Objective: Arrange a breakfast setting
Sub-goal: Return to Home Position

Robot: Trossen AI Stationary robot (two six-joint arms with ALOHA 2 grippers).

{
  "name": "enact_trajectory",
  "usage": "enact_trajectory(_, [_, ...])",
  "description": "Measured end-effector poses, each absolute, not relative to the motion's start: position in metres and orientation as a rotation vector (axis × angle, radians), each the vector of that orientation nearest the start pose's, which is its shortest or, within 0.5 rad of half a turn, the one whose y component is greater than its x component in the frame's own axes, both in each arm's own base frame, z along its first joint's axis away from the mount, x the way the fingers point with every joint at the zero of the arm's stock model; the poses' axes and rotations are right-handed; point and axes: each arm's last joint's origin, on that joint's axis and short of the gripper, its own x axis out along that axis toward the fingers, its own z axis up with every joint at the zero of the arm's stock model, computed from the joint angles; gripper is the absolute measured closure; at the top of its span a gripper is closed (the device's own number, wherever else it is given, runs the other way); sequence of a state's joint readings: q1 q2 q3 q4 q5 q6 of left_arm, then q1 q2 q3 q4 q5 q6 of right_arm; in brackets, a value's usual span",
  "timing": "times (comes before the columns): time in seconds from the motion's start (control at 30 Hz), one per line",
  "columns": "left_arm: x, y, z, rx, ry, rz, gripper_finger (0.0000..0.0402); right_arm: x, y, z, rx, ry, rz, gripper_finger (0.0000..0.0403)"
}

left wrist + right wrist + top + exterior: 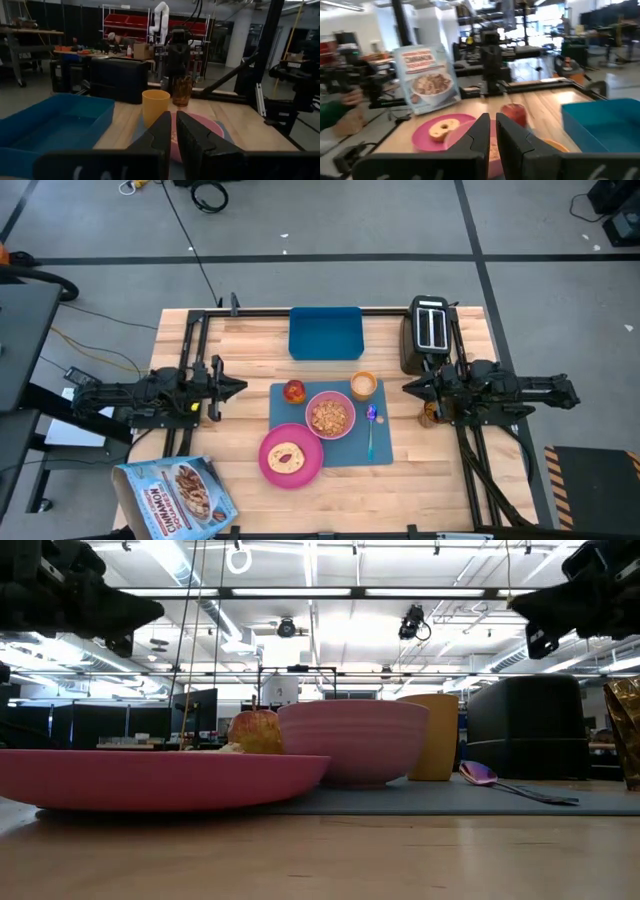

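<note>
High view: my left gripper and right gripper hang above the table, flanking the mat. Both sets of jaws are closed to a slit and hold nothing. On the mat are the bowl, apple, cup and spoon. The plate, carrying a bagel half, overlaps the mat corner toward the cereal box.
</note>
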State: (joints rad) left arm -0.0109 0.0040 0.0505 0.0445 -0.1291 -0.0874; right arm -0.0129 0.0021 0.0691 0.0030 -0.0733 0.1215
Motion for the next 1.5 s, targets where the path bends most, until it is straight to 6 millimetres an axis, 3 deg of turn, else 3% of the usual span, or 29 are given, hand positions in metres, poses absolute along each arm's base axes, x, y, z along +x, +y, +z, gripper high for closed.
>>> enact_trajectory(0.23, [0.097, 0.004, 0.172, -0.106, -0.076, 0.149, 0.0368, 0.098, 0.000, 0.168, 0.166, -0.031, -0.043, 0.0364])
enact_trajectory(0.43, [0.097, 0.004, 0.172, -0.091, -0.072, 0.152, 0.0368, 0.097, -0.002, 0.170, 0.089, -0.050, -0.075, 0.0364])
enact_trajectory(0.57, [0.097, 0.004, 0.172, -0.068, -0.070, 0.154, 0.0368, 0.097, -0.005, 0.169, 0.093, -0.035, 0.032, 0.0364])
enact_trajectory(0.7, [0.097, 0.004, 0.172, -0.055, -0.068, 0.155, 0.0368, 0.096, -0.014, 0.167, 0.052, -0.027, -0.152, 0.0364])
enact_trajectory(1.3, [0.097, 0.004, 0.171, -0.022, -0.062, 0.159, 0.0367, 0.106, -0.010, 0.156, 0.146, 0.108, -0.101, 0.0364])
enact_trajectory(1.5, [0.097, 0.004, 0.171, 0.001, -0.057, 0.171, 0.0367, 0.103, -0.007, 0.165, 0.132, 0.015, -0.040, 0.0364])
